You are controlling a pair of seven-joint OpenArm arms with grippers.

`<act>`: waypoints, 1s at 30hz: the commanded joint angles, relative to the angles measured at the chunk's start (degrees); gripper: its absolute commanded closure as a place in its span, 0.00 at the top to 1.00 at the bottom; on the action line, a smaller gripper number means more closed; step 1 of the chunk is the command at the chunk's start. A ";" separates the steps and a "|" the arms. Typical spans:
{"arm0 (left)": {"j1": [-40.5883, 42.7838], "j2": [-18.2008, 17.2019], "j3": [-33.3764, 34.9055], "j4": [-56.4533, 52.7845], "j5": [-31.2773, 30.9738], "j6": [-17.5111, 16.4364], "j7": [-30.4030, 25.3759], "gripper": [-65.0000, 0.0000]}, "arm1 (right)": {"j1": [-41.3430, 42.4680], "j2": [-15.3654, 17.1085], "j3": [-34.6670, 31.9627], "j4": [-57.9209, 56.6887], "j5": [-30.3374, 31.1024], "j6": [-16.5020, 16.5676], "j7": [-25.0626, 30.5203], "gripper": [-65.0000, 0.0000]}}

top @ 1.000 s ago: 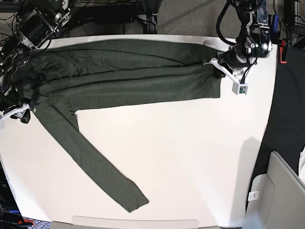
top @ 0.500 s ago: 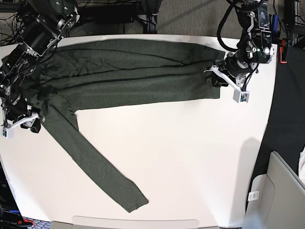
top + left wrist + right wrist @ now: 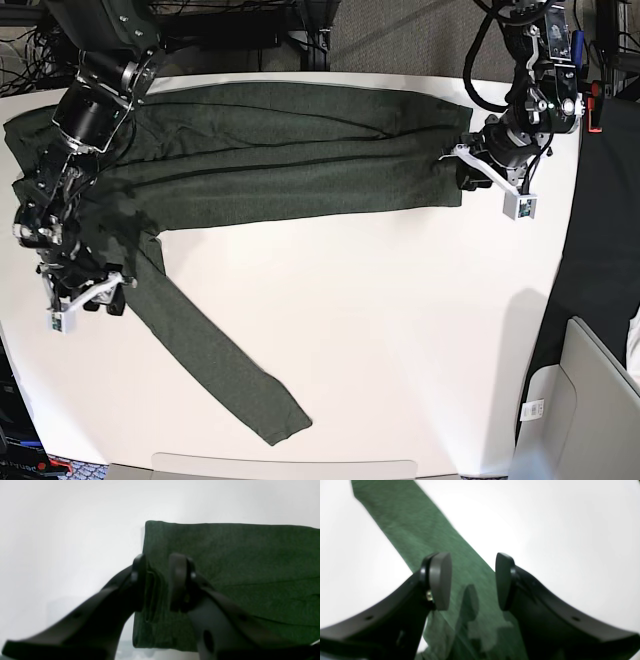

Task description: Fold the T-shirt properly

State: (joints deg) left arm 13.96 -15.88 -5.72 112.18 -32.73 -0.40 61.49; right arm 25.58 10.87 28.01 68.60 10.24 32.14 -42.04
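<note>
2 arms work over 1 garment on the white table (image 3: 400,330). No bin, tray or other container shows, so nothing is held in one. The T-shirt (image 3: 270,150), dark olive green with long sleeves, lies spread flat across the far half of the table, its body folded lengthwise into a long band. 1 sleeve (image 3: 200,350) runs diagonally toward the near edge, its cuff close to the table's front.

The left gripper (image 3: 463,172) sits at the band's end on the base view's right. In the left wrist view its fingers (image 3: 178,580) stand apart, straddling the cloth's edge without pinching it; the fabric lies flat beneath them.

The right gripper (image 3: 112,290) hovers at the sleeve's upper part, near the shoulder. In its wrist view the jaws are spread wide with the sleeve lying flat on the table below and between the pads (image 3: 440,580), not gripped.
</note>
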 commanded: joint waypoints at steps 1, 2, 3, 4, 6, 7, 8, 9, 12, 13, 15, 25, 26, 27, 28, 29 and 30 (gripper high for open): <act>-0.29 -0.43 -0.22 1.27 -0.28 -0.17 -0.70 0.24 | 1.98 0.95 -0.36 0.02 0.18 0.17 3.05 0.45; -0.20 -0.43 -0.22 1.27 -0.28 -0.17 -0.70 0.24 | 1.98 1.04 -0.63 -1.13 -0.88 0.08 4.64 0.45; -0.20 -0.43 -0.22 1.27 -0.28 -0.17 -0.70 0.24 | 2.33 1.04 -0.63 -1.92 -1.93 0.08 5.87 0.45; -0.20 -0.43 -0.22 1.27 -0.28 -0.17 -0.70 0.24 | 2.59 1.04 -0.63 -2.80 -3.25 0.08 6.83 0.45; -0.20 -0.43 -0.22 1.27 -0.28 -0.17 -0.70 0.24 | 2.68 1.13 -0.63 -4.20 -5.89 0.08 8.15 0.45; -0.20 -0.43 -0.22 1.27 -0.28 -0.17 -0.70 0.24 | 2.68 1.21 -0.63 -4.47 -6.68 0.08 8.77 0.45; -0.20 -0.43 -0.22 1.27 -0.28 -0.17 -0.70 0.24 | 2.68 1.21 -0.63 -4.47 -7.38 0.08 9.56 0.45; -0.20 -0.43 -0.22 1.27 -0.28 -0.17 -0.70 0.24 | 2.68 1.30 -0.54 -4.55 -8.00 0.08 10.09 0.45; -0.20 -0.43 -0.22 1.27 -0.28 -0.17 -0.70 0.24 | 2.68 2.09 -0.36 -5.35 -11.34 0.08 10.35 0.45; -0.29 -0.43 -0.22 1.27 -0.28 -0.17 -0.70 0.24 | 2.68 2.44 -0.27 -5.87 -12.04 0.08 10.44 0.45; -0.37 -0.43 -0.22 1.27 -0.28 -0.17 -0.70 0.24 | 2.68 2.53 -0.19 -6.93 -12.83 0.08 10.44 0.45; -0.20 -0.60 -0.22 1.71 -0.28 -0.17 -0.70 0.24 | 1.45 5.08 -0.10 -11.94 -12.75 0.08 10.44 0.45; -0.20 -0.60 -0.22 1.97 -0.28 -0.17 -0.70 0.24 | 1.10 5.43 -0.10 -12.73 -12.66 0.08 10.44 0.45; -0.20 -0.60 -0.22 2.32 -0.28 -0.17 -0.70 0.24 | 0.75 5.61 -0.10 -13.35 -12.57 0.08 10.44 0.45; -0.11 -0.60 -0.22 2.50 -0.28 -0.17 -0.70 0.24 | 0.66 5.61 -0.10 -13.61 -12.57 0.08 10.44 0.45; -0.11 -0.60 -0.22 2.50 -0.28 -0.17 -0.70 0.24 | 0.31 5.61 -0.10 -13.87 -12.57 0.08 10.44 0.45; -0.11 -0.60 -0.22 2.59 -0.28 -0.17 -0.70 0.24 | -0.31 5.61 -0.10 -13.70 -12.57 0.08 10.35 0.45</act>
State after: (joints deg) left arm 14.09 -15.88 -5.72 113.56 -32.73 -0.43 61.47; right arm 24.58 15.79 27.81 54.35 -2.61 32.16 -31.24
